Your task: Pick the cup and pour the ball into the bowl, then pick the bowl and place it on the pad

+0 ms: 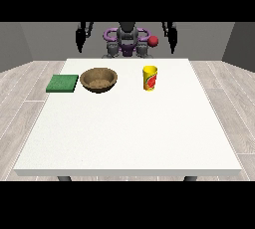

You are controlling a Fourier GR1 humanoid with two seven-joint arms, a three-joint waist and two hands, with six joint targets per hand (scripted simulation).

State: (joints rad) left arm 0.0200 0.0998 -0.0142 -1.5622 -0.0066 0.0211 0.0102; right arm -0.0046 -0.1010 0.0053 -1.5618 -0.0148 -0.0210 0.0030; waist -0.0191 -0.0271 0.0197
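On the white tabletop (124, 123), toward the robot's edge: one yellow cup (150, 78) with a red mark, upright, right of centre; one brown round bowl (98, 79), rough-looking; one flat green square pad (63, 83) just beside the bowl. Hands hang at the view's left (79, 39) and right (173, 39); finger state: cannot tell. One red ball visible, beyond the table.

Both robot hands (79, 39) (172, 38) hang, seemingly uncurled.

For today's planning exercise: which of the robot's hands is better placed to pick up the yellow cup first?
Probably its left hand, at the view's right: the cup stands right of the table's middle, on that side; the other hand hangs beyond the bowl.
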